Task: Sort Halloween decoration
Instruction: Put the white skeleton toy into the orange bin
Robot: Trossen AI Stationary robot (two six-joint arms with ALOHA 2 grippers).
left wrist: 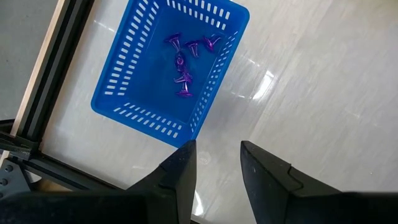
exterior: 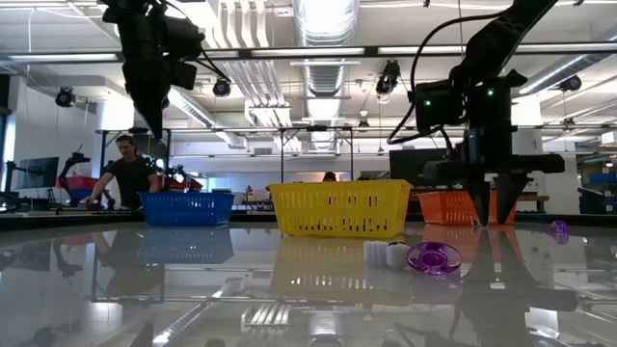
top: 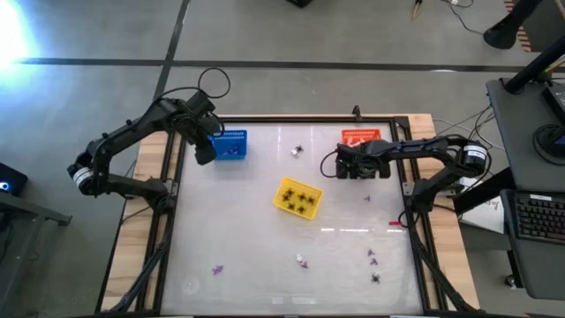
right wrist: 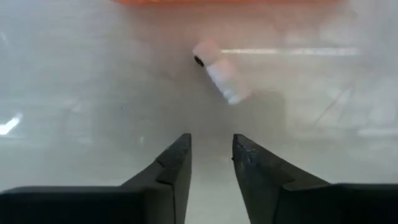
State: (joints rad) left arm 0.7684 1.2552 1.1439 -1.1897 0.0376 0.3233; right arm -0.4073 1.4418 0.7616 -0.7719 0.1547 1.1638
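Robotics lab or open workshop hall. Exposed silver ceiling ducts and strip lighting overhead, bare grey concrete floor. Glossy white wood-edged desk in a black metal frame. At 3 o'clock, a dark workstation with black keyboard. A seated person works among monitors in the background.

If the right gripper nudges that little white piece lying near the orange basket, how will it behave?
The white piece looks like a short cylinder lying on its side, so it would probably roll. The glossy table suggests easy sliding. It seems small and light, likely scooting away from the right gripper.
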